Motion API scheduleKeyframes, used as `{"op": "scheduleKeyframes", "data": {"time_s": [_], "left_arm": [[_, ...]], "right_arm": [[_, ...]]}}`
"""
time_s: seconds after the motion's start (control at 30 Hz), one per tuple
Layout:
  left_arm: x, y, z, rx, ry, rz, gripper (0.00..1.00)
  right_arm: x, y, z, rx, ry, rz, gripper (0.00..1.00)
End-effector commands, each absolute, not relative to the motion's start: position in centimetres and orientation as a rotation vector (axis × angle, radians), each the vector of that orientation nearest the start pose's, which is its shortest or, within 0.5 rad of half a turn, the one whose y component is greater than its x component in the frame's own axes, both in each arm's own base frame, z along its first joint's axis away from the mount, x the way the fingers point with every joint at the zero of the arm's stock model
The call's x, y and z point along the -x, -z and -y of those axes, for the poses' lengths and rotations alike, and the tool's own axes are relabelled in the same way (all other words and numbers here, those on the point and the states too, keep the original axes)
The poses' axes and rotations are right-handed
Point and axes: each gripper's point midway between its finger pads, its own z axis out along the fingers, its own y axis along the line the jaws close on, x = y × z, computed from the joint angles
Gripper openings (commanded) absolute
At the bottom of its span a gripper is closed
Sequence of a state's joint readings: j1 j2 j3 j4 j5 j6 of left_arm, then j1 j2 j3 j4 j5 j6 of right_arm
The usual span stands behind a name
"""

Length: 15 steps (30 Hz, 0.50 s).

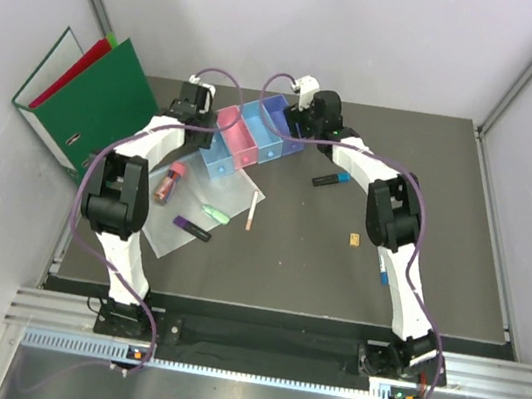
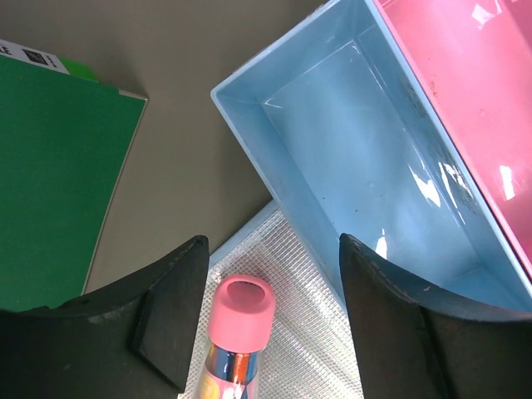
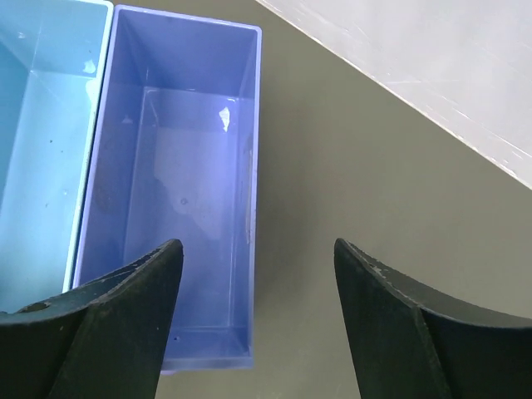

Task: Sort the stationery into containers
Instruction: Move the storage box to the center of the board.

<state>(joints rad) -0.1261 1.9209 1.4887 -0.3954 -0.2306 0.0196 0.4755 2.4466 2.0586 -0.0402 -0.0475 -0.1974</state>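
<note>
The four joined containers stand at the back: light blue (image 1: 215, 161), pink (image 1: 239, 139), blue (image 1: 261, 126), purple (image 1: 288, 122). My left gripper (image 2: 273, 243) is open and empty, just above the pink-capped glue stick (image 2: 239, 316), beside the empty light blue bin (image 2: 357, 158). The glue stick (image 1: 171, 183) lies on the clear sleeve. My right gripper (image 3: 258, 246) is open and empty over the right edge of the empty purple bin (image 3: 174, 191). A green highlighter (image 1: 214, 215), a purple-black marker (image 1: 192, 228), a pink pen (image 1: 250, 219), a blue-black marker (image 1: 331, 179) and a tan block (image 1: 354, 239) lie loose.
The clear plastic sleeve (image 1: 193, 210) lies front-left of the bins and shows in the left wrist view (image 2: 291, 332). Green and red ring binders (image 1: 89, 101) lean at the far left, with the green one (image 2: 50, 166) close to my left gripper. Walls enclose the table on three sides.
</note>
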Motion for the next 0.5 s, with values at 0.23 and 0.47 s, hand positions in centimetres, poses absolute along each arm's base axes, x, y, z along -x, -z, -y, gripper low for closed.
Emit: {"op": "scheduleKeyframes", "data": {"time_s": [0.23, 0.47], "left_arm": [[-51.1, -10.9, 2.8, -0.047, -0.183, -2.330, 0.63], [-51.5, -10.1, 3.0, -0.061, -0.170, -2.343, 0.60]], "right_arm": [[-60.5, -11.3, -33.1, 0.699, -0.312, -1.858, 0.62], [-59.5, -11.1, -33.6, 0.745, -0.360, -1.885, 0.48]]}}
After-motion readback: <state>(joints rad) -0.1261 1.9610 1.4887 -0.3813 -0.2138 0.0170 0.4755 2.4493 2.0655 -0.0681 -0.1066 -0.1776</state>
